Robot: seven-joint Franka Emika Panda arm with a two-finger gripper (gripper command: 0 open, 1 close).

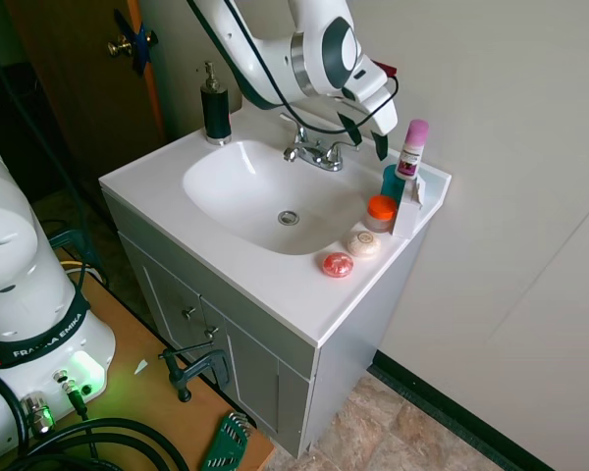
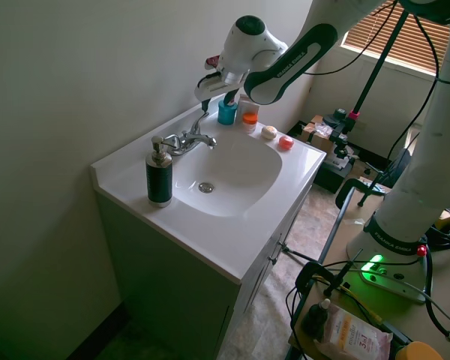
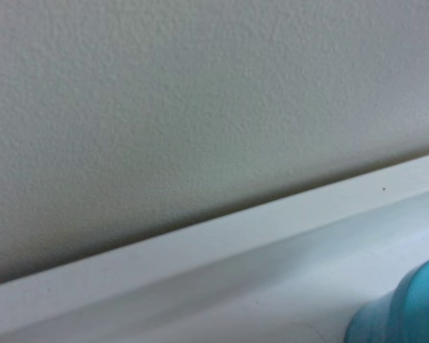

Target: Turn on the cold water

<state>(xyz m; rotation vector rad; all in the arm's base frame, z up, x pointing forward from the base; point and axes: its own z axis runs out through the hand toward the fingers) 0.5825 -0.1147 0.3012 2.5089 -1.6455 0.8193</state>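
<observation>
Wrist view gives us only blurred wall, the vanity's raised back edge and a corner of the teal cup (image 3: 407,307), so we rely on the exterior views. On the faucet (image 1: 316,152) at the back edge of the sink (image 1: 226,186), the cold lever (image 1: 346,149) is the slim chrome one on the side toward the teal cup. We judge it rigid, smooth and slippery, likely turning with light force; pushing near its outer tip should give the best leverage. Our claw (image 1: 365,137) hangs just above and slightly beyond that lever, toward the cup, fingers spread apart and holding nothing.
</observation>
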